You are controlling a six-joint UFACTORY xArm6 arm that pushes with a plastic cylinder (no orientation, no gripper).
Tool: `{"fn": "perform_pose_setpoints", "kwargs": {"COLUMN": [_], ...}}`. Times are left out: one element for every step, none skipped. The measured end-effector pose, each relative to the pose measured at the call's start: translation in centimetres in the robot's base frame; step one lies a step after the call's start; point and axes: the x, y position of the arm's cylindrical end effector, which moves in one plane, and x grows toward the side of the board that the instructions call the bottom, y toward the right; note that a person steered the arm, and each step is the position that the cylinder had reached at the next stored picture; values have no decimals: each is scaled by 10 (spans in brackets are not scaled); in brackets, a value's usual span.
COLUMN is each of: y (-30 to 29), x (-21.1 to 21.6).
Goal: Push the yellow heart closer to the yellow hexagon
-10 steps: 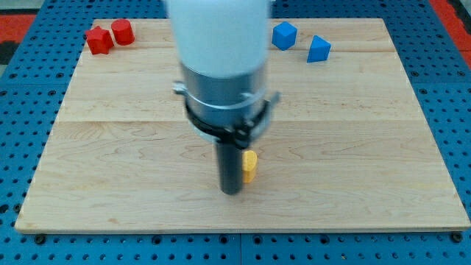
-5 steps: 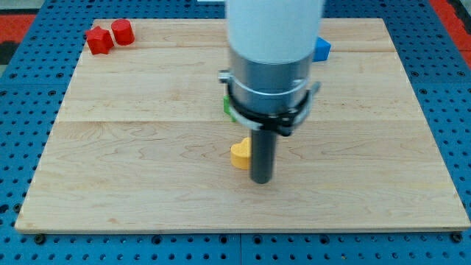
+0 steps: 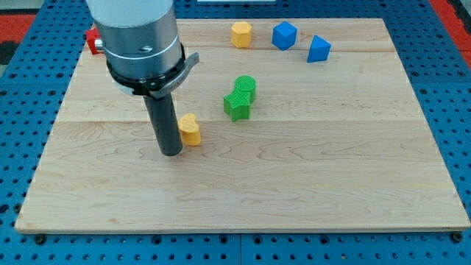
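- Wooden board (image 3: 353,169): the work surface. It spans nearly the whole view under the rod and rests on a blue perforated base (image 3: 456,110).
- Arm body (image 3: 136,37): a white and grey cylinder. It rises out of frame directly above the rod at the view's upper left. A dark clamp ring sits at its lower edge.
- Rod and my tip (image 3: 171,152): the rod is a plain dark cylinder with no jaws; it grasps nothing. My tip meets the board left of centre.
- Green blocks (image 3: 240,98): two pieces touching each other, to the view's right of my tip and toward the view's top. Exact shapes cannot be determined.
- Blue blocks: one cube-like block (image 3: 284,34) and one wedge-like block (image 3: 319,48) sit far toward the view's upper right of my tip, near each other but apart.
- Yellow hexagon (image 3: 241,34): near the board's top edge, well apart from my tip, toward the view's top and right, just left of the cube-like blue block.
- Yellow heart (image 3: 190,129): immediately to the view's right of the rod, slightly toward the view's top from my tip. It is touching the rod or very nearly so; contact cannot be confirmed. It is well apart from the yellow hexagon.
- Red block (image 3: 91,39): only a sliver shows at the arm body's left edge, toward the view's top of my tip. Shape cannot be determined.
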Motion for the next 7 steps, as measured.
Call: {"fn": "perform_pose_setpoints", "kwargs": {"y": [-6,1,29,20,18,9,57], "x": [0,0,-14,-62,-85,-122,-130]}}
